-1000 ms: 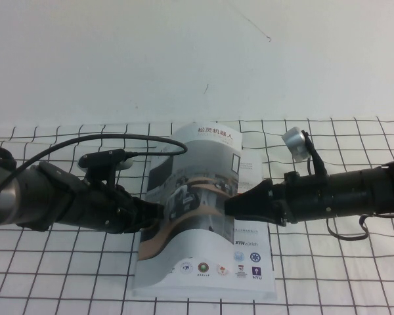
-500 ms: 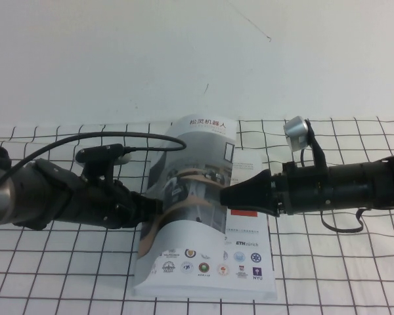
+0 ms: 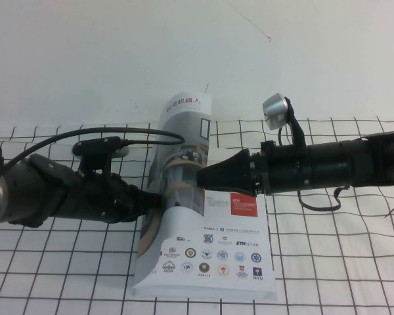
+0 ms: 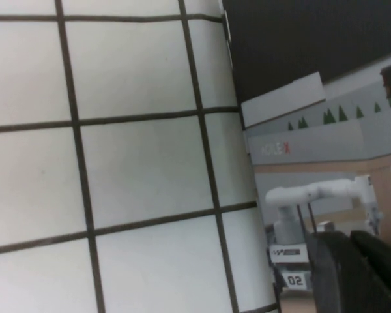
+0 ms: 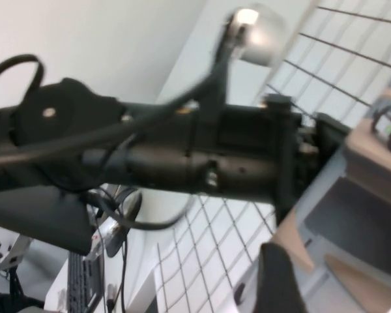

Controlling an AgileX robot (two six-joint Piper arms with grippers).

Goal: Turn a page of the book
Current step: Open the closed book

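Page [image 3: 184, 157] raised upright, left claw [image 3: 159, 200], right claw [image 3: 203, 178] touching

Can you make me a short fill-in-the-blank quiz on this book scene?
1. The page stands nearly ____ above the book.
2. The right gripper meets the page from the robot's ____ side.
3. The left gripper reaches the book's ____ edge.
4. The sheet beneath shows a ____ block.

Missing words: upright; right; left; red

White table [image 3: 65, 275] with black grid lines; plain white wall [image 3: 118, 59] behind it.
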